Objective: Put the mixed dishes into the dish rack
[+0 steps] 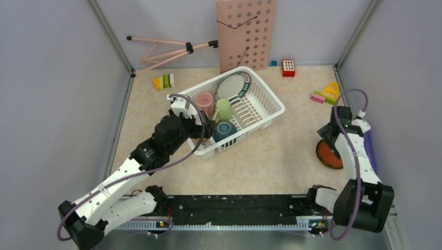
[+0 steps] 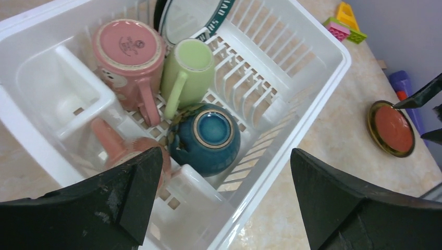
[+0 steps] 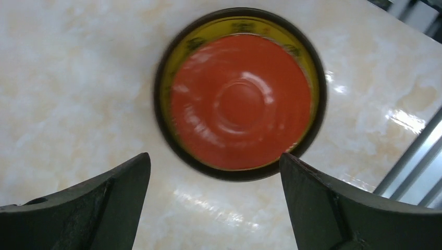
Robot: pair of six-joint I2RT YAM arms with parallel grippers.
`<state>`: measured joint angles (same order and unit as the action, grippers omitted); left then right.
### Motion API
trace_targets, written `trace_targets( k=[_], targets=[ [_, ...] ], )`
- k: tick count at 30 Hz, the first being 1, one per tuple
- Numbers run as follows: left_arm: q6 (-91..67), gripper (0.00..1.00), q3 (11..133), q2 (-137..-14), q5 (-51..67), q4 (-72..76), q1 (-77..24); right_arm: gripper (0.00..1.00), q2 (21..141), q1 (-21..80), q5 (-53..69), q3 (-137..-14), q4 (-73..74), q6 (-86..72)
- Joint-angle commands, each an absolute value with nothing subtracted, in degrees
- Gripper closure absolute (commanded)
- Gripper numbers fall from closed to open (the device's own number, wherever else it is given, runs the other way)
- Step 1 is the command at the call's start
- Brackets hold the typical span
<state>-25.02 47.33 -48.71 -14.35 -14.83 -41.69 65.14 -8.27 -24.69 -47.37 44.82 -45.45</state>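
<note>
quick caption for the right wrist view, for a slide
Right gripper open over the orange plate with its yellow band and dark rim, flat on the marbled table.

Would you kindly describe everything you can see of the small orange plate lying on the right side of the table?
The small orange plate is round, with a glossy red-orange centre, a yellow band around it and a dark outer rim; it looks like glazed ceramic. It lies flat and face up on the marbled beige table, well outside the dish rack, with nothing on it. The right gripper hangs open just above it, apparently not touching, and the arm partly hides it from the top camera.
</note>
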Motion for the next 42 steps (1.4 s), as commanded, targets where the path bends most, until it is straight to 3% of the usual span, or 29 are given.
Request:
trace_targets(
  k=[1,4,14,20,31,36,42],
  targets=[
    [-26.5,0.03,47.9,-50.1,-7.4,-10.9,-41.6,0.09,63.2,-18.0,-23.3,-41.7,39.2,-49.0],
    [-26.8,0.03,48.8,-50.8,-4.3,-11.2,-41.6,0.10,65.0,-20.3,-22.3,-41.6,37.2,-50.2],
    [-27.2,0.04,48.2,-49.2,-4.5,-11.6,-41.6,0.10,71.0,-22.3,-35.1,-41.8,35.6,-54.0],
    [-27.6,0.04,48.1,-48.8,-4.5,-11.9,-41.6,0.10,75.3,-30.9,-27.6,-42.3,29.8,-50.4],
    [-27.7,0.04,47.3,-49.4,-5.4,-11.5,-41.6,0.13,80.6,-31.4,-14.8,-34.9,21.0,-52.6],
    [-27.4,0.03,47.4,-48.8,-6.9,-11.1,-41.6,0.16,78.3,-30.3,-9.5,-32.8,21.0,-51.5],
    [-27.1,0.03,47.4,-50.2,-7.6,-9.9,-41.6,0.17,74.6,-22.0,-5.4,-31.0,23.4,-51.6]
  ],
)
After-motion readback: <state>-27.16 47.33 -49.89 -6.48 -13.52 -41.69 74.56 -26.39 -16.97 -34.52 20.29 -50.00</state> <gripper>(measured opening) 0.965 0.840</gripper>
